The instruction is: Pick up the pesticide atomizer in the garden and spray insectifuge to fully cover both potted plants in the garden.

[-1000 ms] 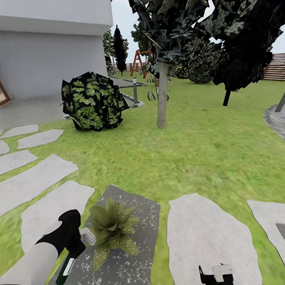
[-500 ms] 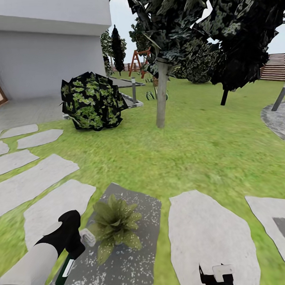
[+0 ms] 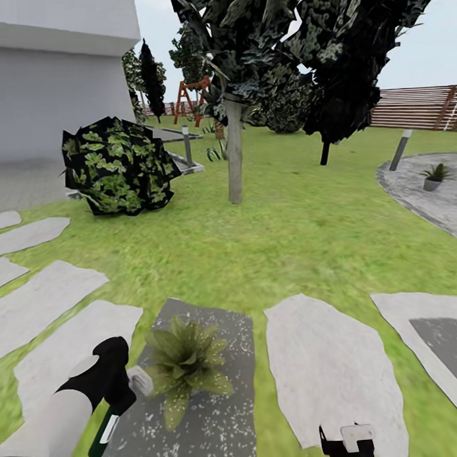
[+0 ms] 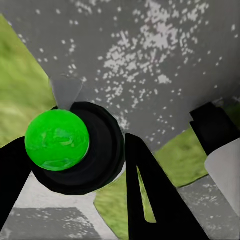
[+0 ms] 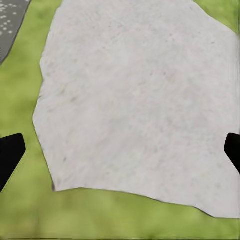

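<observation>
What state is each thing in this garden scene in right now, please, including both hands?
Left hand: shut on the pesticide atomizer.
Pesticide atomizer: held, pale trigger head toward the near potted plant.
Near potted plant: upright on a dark stepping stone flecked white.
Far potted plant: upright on the round patio.
Right hand: open, holding nothing, over a pale stepping stone.
</observation>
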{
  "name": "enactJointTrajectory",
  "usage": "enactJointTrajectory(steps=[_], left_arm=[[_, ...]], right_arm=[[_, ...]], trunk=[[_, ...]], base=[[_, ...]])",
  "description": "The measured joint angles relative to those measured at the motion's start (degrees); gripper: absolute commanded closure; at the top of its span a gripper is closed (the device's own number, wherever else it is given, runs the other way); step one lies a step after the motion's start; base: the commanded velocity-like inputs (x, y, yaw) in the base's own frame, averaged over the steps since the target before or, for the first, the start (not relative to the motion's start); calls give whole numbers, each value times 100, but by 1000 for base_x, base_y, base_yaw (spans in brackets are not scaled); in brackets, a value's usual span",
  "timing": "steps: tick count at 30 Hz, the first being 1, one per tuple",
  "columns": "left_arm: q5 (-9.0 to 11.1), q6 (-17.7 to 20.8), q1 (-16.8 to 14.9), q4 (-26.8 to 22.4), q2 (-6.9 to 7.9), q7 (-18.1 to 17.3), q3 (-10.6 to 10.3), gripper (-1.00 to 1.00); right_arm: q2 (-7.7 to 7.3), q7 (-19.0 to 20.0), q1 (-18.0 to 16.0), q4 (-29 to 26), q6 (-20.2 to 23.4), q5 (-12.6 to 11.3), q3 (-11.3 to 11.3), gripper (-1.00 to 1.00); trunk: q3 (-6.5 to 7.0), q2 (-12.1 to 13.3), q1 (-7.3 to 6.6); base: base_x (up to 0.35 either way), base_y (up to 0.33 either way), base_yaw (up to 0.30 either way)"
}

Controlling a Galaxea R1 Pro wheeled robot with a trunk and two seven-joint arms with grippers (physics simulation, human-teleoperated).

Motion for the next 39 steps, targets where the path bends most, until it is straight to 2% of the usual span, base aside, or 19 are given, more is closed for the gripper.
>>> enactJointTrajectory(steps=[11,20,28,32,39], left_arm=[[1,-6,4,28,-14,1,-18,100],[14,-16,18,45,-39,5,-15,100],[9,-16,10,43,-32,7,-10,100],[6,-16,10,13,-29,0,-8,100],[2,-16,16,64,-30,0,-17,100]], right_arm=[[0,0,0,0,0,0,-1,-100],[0,-2,-1,0,-2,0,1,-100],[0,-2,0,-1,-2,0,0,-100],[0,0,-1,1,0,0,0,-100],[0,0,-1,1,0,0,0,-100]], trunk=[[0,0,2],[0,0,0],[0,0,0],[0,0,0],[0,0,2]], base=[[-69,315,-298],[-19,26,-104],[0,7,-279],[0,221,-217],[-108,283,-12]])
